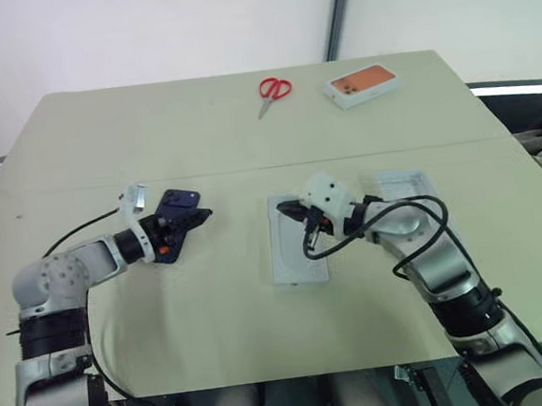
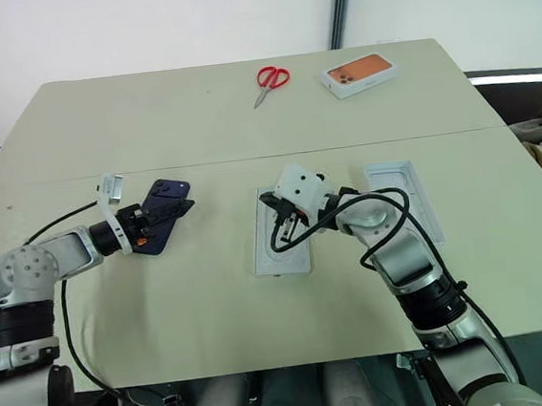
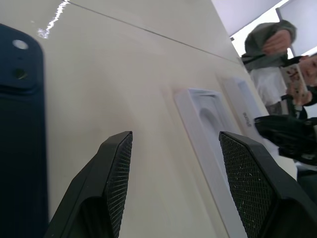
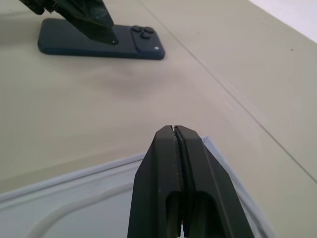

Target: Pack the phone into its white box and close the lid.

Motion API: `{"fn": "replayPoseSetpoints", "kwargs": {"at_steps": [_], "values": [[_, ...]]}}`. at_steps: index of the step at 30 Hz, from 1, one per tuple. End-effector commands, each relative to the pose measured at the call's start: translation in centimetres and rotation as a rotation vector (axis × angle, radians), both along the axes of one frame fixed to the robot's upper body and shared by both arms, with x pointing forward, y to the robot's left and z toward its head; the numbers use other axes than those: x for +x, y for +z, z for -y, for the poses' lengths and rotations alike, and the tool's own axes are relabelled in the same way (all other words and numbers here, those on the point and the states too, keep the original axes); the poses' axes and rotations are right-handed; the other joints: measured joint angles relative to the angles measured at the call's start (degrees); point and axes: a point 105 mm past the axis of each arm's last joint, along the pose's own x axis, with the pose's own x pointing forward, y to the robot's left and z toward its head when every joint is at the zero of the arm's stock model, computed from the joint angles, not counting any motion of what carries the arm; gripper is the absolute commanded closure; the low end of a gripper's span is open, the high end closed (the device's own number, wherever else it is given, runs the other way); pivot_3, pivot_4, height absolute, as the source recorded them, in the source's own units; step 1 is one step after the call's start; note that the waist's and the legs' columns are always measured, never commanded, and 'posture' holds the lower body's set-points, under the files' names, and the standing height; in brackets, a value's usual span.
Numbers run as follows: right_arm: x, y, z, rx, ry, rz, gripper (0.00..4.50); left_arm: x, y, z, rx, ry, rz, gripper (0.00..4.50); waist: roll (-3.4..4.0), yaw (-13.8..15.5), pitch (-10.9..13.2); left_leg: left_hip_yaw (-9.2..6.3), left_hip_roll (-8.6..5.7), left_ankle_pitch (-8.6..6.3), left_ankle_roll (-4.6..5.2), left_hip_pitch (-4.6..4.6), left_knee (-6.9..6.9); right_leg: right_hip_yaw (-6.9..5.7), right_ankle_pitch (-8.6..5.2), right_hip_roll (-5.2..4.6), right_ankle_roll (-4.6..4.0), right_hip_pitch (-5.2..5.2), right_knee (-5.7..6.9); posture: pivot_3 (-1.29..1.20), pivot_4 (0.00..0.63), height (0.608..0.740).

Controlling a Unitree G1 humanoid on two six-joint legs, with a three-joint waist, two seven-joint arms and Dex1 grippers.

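The dark navy phone (image 1: 182, 200) lies flat on the table, back up, left of centre. My left gripper (image 3: 176, 139) hovers open over its middle; the phone (image 3: 20, 124) sits below the fingers, not between them. The white box (image 1: 287, 269) lies mid-table, and a white insert with an oval outline lies in it. Above its far end my right gripper (image 1: 289, 208) is shut on nothing, its closed tips (image 4: 174, 130) over the box rim. The lid (image 1: 408, 183) lies inner side up to the right, partly behind my right arm.
Red-handled scissors (image 1: 274, 89) and a white box with an orange phone picture (image 1: 365, 84) lie at the table's far edge. A person (image 3: 277, 44) stands beyond the table's right side. Bare tabletop separates the phone and the white box.
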Motion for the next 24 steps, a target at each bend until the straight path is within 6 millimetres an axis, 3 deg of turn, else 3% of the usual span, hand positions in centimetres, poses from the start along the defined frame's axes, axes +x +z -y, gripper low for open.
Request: {"fn": "replayPoseSetpoints", "kwargs": {"at_steps": [1, 4, 7, 11, 14, 19, 24], "values": [[0.0, 2.0, -1.4, 0.067, 0.043, 0.043, 4.44, 0.6, 1.8, -1.9, 0.025, 0.051, 0.067, 1.54, 0.01, -0.12, 0.0, 0.01, 0.01, 0.0, 0.0, 0.0, -0.02, 0.01, 0.0, 0.0, 0.0, -0.02, 0.0, 0.0, 0.15, 0.74], [0.5, 1.7, -3.8, 0.053, 0.069, 0.071, 4.44, 0.8, 1.4, -3.8, 0.096, 0.088, 0.06, 1.54, 0.01, -0.53, 0.0, 0.02, 0.02, 0.0, -0.01, 0.0, -0.04, 0.01, 0.0, 0.02, 0.0, -0.05, 0.03, 0.0, 0.15, 0.74], [0.9, 1.7, -4.6, 0.058, 0.072, 0.077, 4.44, 1.0, 1.1, -4.7, 0.138, 0.104, 0.055, 1.54, 0.01, -0.77, 0.0, 0.01, 0.01, 0.02, -0.03, 0.0, -0.08, 0.01, 0.01, 0.04, -0.01, -0.09, 0.08, 0.0, 0.15, 0.74], [2.4, 0.5, -6.4, 0.074, 0.015, 0.065, 4.44, 1.8, 1.3, -9.2, 0.259, 0.21, 0.053, 1.54, -0.02, -1.12, 0.0, 0.0, -0.04, 0.03, -0.05, -0.02, -0.06, -0.01, 0.01, 0.06, -0.01, -0.11, 0.12, 0.0, 0.15, 0.74], [2.6, -0.2, -7.9, 0.047, 0.015, 0.075, 4.44, 2.0, 0.7, -10.6, 0.33, 0.225, 0.033, 1.54, -0.01, -1.38, 0.0, 0.0, -0.02, 0.05, -0.08, -0.01, -0.1, 0.01, 0.01, 0.11, -0.02, -0.17, 0.19, 0.0, 0.15, 0.74], [3.1, -0.9, -9.6, -0.018, 0.012, 0.113, 4.44, 1.5, -1.4, -11.7, 0.382, 0.22, -0.052, 1.54, -0.01, -1.51, 0.0, 0.05, -0.03, 0.06, -0.09, -0.04, -0.13, 0.07, 0.01, 0.13, -0.02, -0.32, 0.38, 0.0, 0.15, 0.74], [2.3, -1.7, -11.4, -0.053, 0.062, 0.123, 4.44, 0.6, -4.5, -10.3, 0.354, 0.134, -0.175, 1.54, -0.03, -1.5, -0.01, 0.08, -0.02, 0.1, -0.15, -0.02, -0.09, 0.13, 0.0, 0.21, -0.02, -0.4, 0.69, 0.0, 0.15, 0.74]]}}
